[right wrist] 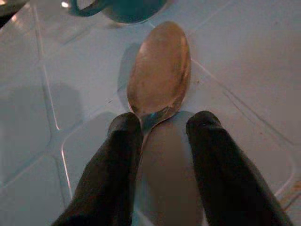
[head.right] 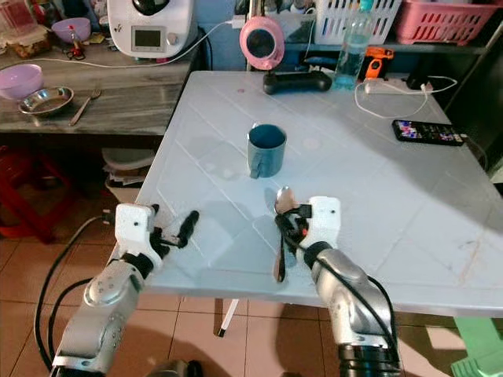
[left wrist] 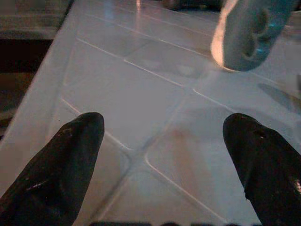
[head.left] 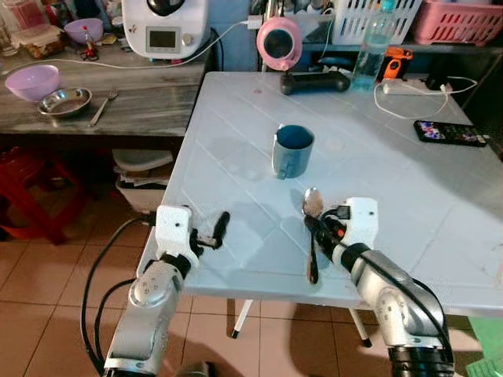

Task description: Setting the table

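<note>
Right wrist view: spoon (right wrist: 159, 75) neck between parted right gripper (right wrist: 162, 127) jaws.

One blue mug (head.left: 293, 151), one spoon (head.left: 312, 206), two purple bowls (head.left: 32, 81), one steel dish (head.left: 65, 101), perhaps one fork (head.left: 103, 107), two baskets (head.left: 458, 20), one remote (head.left: 450, 133).

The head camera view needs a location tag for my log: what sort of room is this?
Most likely a home kitchen or dining corner. A white kitchen appliance stands on a side counter beside a purple bowl and a metal dish, and a blue mug and a spoon sit on the white table.
</note>
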Robot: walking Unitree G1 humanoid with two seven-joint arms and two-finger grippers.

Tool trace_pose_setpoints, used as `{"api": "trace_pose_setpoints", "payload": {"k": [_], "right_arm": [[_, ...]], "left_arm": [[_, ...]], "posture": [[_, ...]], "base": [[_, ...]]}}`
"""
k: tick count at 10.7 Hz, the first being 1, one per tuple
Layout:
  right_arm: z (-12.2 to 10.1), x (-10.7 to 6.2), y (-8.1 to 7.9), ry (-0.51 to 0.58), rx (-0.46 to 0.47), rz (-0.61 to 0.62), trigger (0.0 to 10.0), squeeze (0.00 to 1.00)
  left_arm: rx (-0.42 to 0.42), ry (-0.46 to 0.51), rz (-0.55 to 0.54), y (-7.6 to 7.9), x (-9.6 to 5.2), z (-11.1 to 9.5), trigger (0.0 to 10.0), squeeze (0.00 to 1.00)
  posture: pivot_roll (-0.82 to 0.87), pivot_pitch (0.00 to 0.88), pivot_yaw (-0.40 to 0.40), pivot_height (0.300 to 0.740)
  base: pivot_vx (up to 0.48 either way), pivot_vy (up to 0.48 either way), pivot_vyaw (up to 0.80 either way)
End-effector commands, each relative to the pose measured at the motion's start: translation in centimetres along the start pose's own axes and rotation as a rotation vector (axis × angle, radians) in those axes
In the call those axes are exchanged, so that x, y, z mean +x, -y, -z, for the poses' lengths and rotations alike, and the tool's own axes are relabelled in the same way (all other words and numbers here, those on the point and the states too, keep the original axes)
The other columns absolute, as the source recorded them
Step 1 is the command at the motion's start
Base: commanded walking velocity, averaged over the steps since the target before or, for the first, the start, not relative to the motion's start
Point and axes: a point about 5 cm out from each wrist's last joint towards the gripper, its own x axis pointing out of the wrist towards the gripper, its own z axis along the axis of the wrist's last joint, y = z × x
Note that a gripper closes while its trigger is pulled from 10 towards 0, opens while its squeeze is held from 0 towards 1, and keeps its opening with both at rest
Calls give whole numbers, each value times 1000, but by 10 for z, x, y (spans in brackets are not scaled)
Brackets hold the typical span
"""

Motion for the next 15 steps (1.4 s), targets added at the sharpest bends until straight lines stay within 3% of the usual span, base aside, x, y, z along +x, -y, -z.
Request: {"api": "trace_pose_setpoints", "payload": {"k": [1, 3, 6, 8, 9, 10, 11, 12, 15], "right_arm": [[60, -1, 9, -296, 89, 39, 0, 0], [63, -1, 13, -309, 102, 47, 0, 0], [75, -1, 17, -349, 164, 61, 0, 0], [76, -2, 17, -350, 139, 59, 0, 0], [65, 1, 11, -299, 88, 19, 0, 0], [51, 1, 3, -220, 51, -15, 10000, 0], [45, -3, -1, -182, 22, -31, 10000, 0], [37, -11, -3, -140, -14, -37, 10000, 1000], [27, -28, 0, -67, -74, -36, 10000, 1000]], "left_arm": [[-17, 26, 73, 7, -2, -6, 10000, 0], [-13, 45, 188, 17, -5, -9, 10000, 0], [8, 48, 196, 16, -7, -9, 10000, 0], [15, 49, 200, 16, -6, -9, 10000, 0], [20, 58, 193, 15, -6, -11, 10000, 0], [20, 62, 180, 14, -5, -12, 10000, 0], [17, 65, 174, 13, -5, -14, 10000, 0], [-2, 54, 159, 11, -7, -13, 10000, 0], [3, 40, 152, 9, -9, -10, 10000, 0]], "posture": [[-22, 57, 48, 740], [-19, 53, 44, 740], [-16, 51, 41, 740], [-16, 50, 43, 740], [-17, 48, 44, 740], [-15, 46, 43, 740], [-15, 46, 42, 740], [-15, 45, 42, 740], [-25, 58, 47, 740]], "base": [[0, 0, 0], [0, 0, 0], [0, 0, 0], [0, 0, 0], [0, 0, 0], [0, 0, 0], [0, 0, 0], [0, 0, 0], [0, 89, 0]]}}
